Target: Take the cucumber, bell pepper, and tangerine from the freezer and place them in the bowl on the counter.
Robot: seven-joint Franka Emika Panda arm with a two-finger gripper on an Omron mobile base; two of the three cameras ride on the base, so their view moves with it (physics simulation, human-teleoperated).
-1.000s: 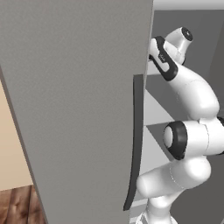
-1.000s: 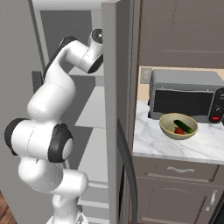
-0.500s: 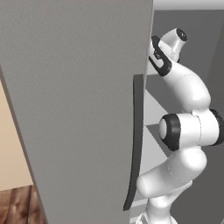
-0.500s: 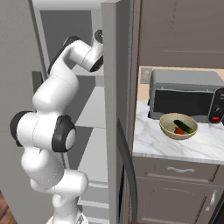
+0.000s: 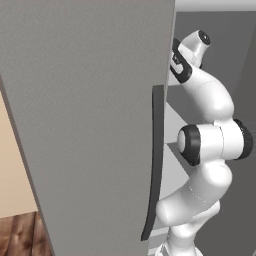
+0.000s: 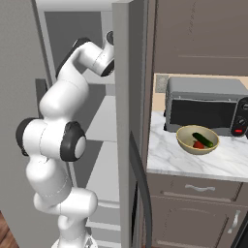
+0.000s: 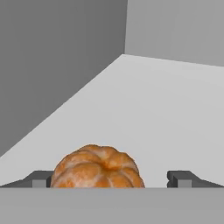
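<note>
Arm's elbow has risen, reaching deeper into the freezer (image 5: 90,100) | gripper (image 7: 113,179) wide open, holding nothing | tangerine (image 7: 97,168) on shelf between fingertips, nearer the left | cucumber (image 6: 203,140), bell pepper (image 6: 198,145) in bowl (image 6: 184,141) on counter (image 6: 169,157)

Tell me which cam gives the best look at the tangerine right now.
The hand view. The tangerine sits on the pale freezer shelf between the open tool's fingertips, close up, its lower part hidden by the gripper's body. In the left base view the freezer door covers that spot; in the right base view the arm and door edge do.
</note>
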